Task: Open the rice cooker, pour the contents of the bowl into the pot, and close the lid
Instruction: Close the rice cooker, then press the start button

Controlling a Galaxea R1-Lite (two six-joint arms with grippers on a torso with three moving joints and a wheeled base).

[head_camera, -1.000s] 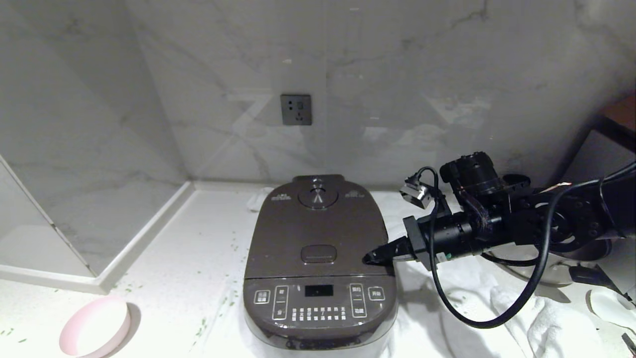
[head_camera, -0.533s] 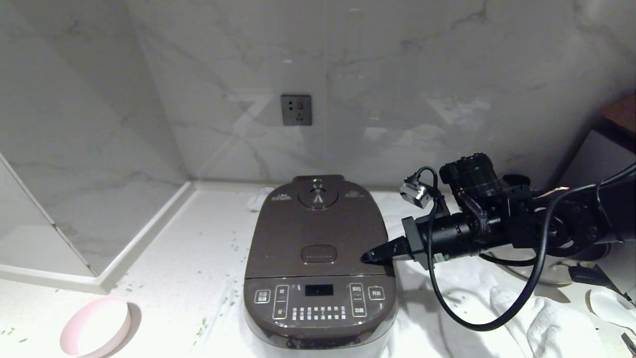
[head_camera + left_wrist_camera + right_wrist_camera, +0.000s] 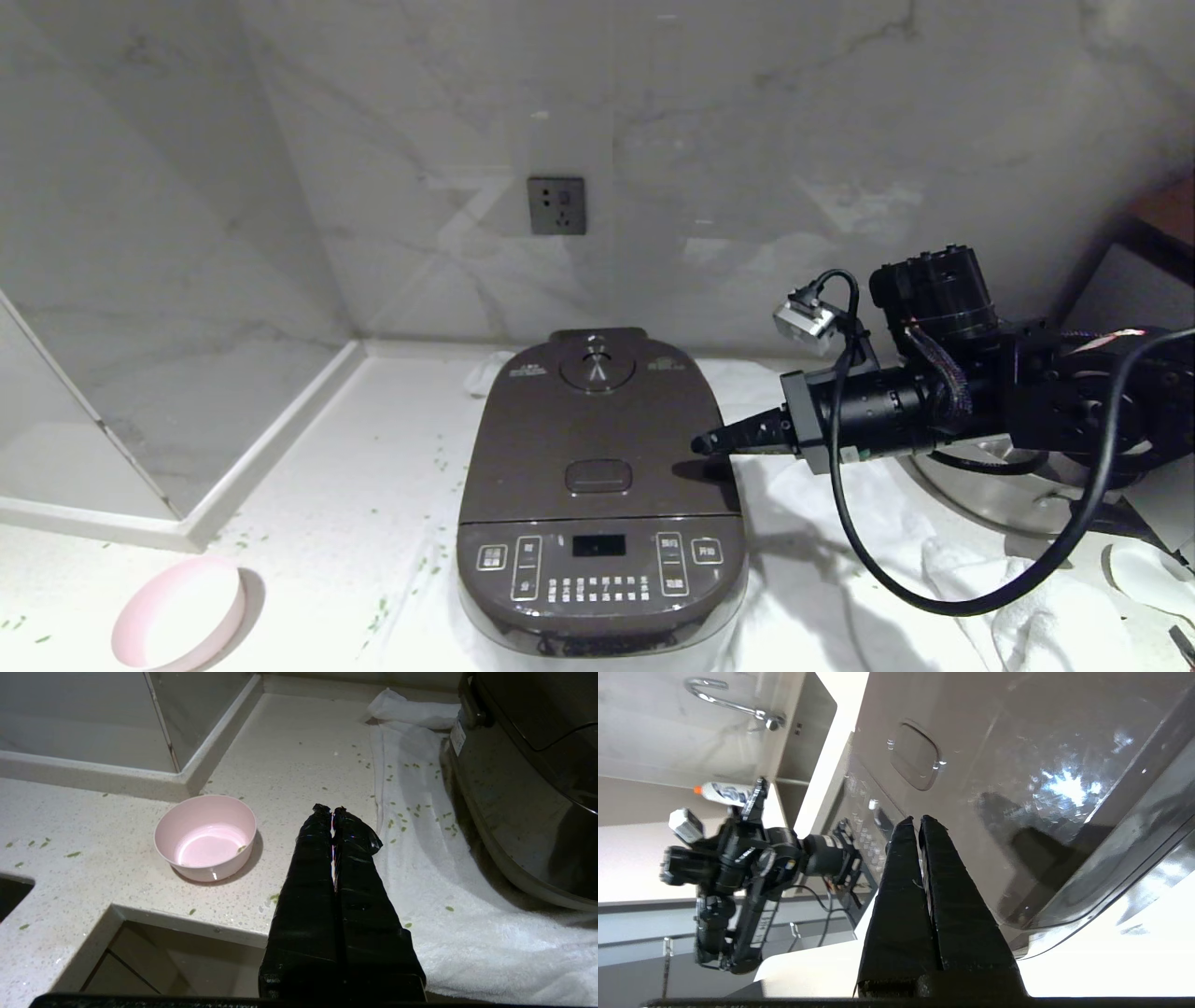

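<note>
The rice cooker (image 3: 597, 551) stands mid-counter on a white towel, its lid (image 3: 597, 420) down, so the pot is hidden. My right gripper (image 3: 698, 445) is shut and empty. It hovers level just above the lid's right edge, beside the oblong button (image 3: 598, 477); the right wrist view shows the right gripper (image 3: 916, 819) over the lid (image 3: 1017, 765). The pink bowl (image 3: 177, 614) sits at the counter's front left. Its inside holds only one green bit (image 3: 241, 849). My left gripper (image 3: 332, 809) is shut, held still well above the counter.
Green bits of the contents (image 3: 411, 809) lie scattered on the towel (image 3: 434, 868) and counter. A steel pan (image 3: 1008, 490) sits behind my right arm. A wall socket (image 3: 556, 206) is above the cooker. A raised ledge (image 3: 271, 439) bounds the left.
My right gripper has lifted off the lid's right edge and risen a little, with the arm moving up and slightly right. The lid, bowl and left arm stay still.
</note>
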